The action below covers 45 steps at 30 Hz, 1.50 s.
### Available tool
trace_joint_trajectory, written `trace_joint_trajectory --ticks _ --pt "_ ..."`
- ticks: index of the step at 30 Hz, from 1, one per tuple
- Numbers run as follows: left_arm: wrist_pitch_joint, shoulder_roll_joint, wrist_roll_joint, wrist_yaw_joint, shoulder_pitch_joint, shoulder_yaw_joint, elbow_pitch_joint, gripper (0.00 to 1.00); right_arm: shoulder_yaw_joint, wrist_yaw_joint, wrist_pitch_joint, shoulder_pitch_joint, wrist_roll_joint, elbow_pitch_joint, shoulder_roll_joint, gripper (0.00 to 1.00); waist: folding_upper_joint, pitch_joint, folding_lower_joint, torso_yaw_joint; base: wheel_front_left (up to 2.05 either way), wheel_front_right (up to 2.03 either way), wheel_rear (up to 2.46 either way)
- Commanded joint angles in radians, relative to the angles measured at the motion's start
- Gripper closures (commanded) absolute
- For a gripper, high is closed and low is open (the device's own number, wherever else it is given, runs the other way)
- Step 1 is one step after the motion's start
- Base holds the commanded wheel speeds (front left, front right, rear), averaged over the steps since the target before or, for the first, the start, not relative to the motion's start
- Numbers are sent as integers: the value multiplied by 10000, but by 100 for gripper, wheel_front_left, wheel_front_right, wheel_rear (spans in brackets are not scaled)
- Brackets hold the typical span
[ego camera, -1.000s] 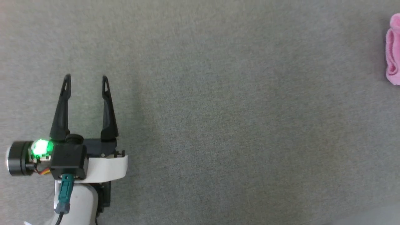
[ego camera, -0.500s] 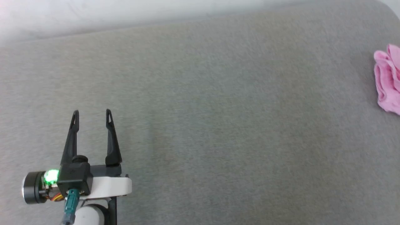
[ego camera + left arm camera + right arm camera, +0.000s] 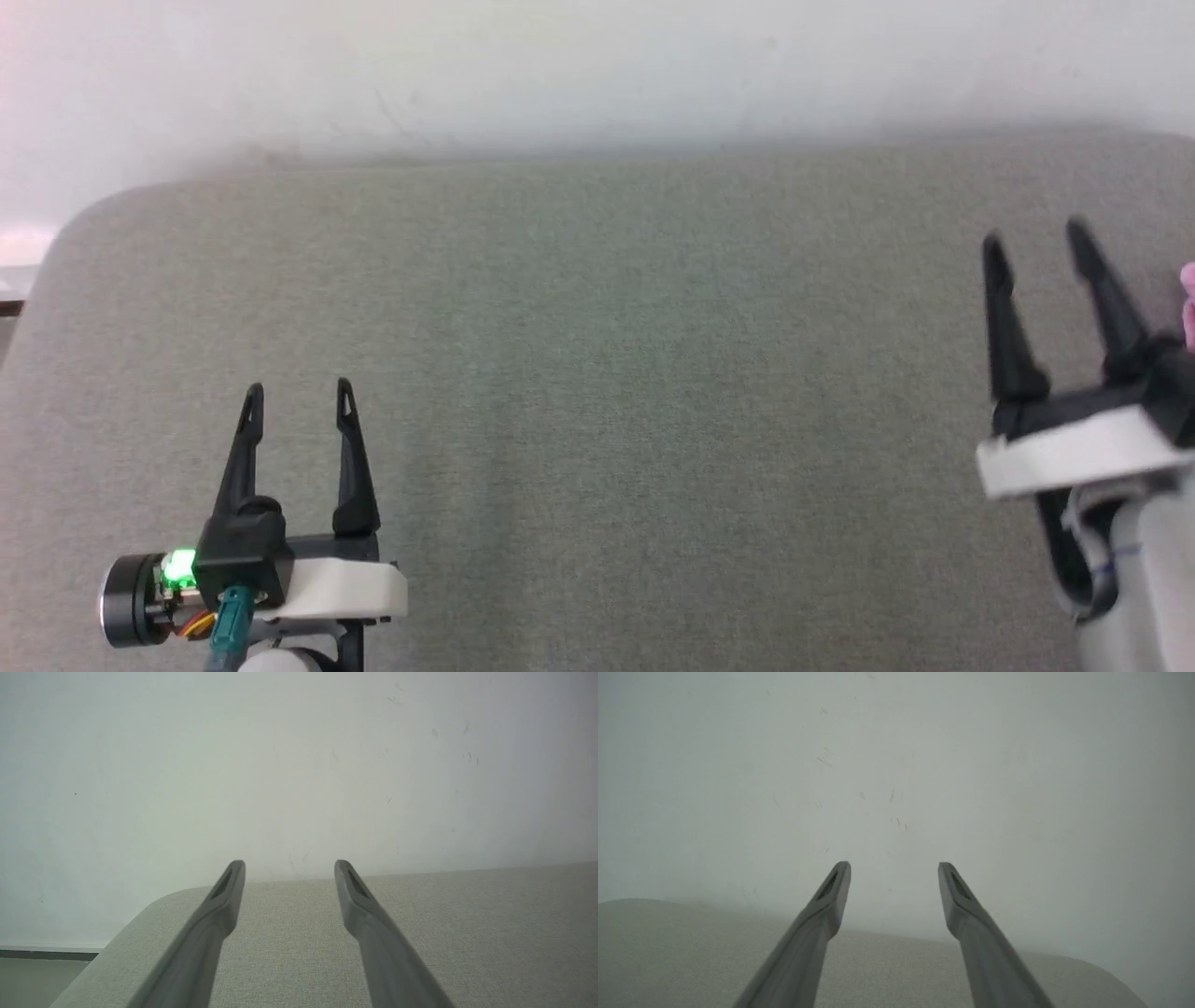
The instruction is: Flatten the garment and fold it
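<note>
1. L gripper (image 3: 299, 385): lower left, over grey cloth surface (image 3: 597, 392); 2 fingers apart, nothing btwn. Green light (image 3: 177, 567) at wrist.
2. R gripper (image 3: 1033, 233): right side, blurred; 2 fingers apart, empty.
3. Garment (image 3: 1189, 303): pink sliver at right edge, just beside R gripper; contact can't tell.
4. Pale wall (image 3: 560, 65): behind surface's far edge.

The table (image 3: 597, 373) was covered in matt grey woven cloth. The wall (image 3: 597, 65) was smooth, faintly scuffed. The left gripper (image 3: 299, 385) looked matt dark plastic.
</note>
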Motion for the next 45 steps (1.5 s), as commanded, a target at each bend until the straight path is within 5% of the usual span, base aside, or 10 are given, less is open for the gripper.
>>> trace_joint_trajectory --ticks 1,11,23,24,45 --pt "-47 -85 83 -62 154 40 64 0 -102 -21 -46 552 129 -94 234 0 -1 -450 1 378 0 0 0" --pt "-47 -243 205 -342 625 13 393 0 -656 -21 -47 2911 406 -1056 1236 0 -1 -960 1 430 0 0 0" --pt "-47 -373 141 -706 819 115 721 0 -614 -21 -47 3465 79 -1627 1403 0 -1 -1305 1 446 0 0 0" --pt "7 -330 134 -708 737 77 706 100 -606 -4 7 3394 143 -1616 1358 100 -1 -1285 1 420 0 0 0" --pt "393 -423 190 -920 626 185 687 100 -489 -3 390 3286 -101 -1530 1362 100 -1 -1256 1 402 0 0 0"
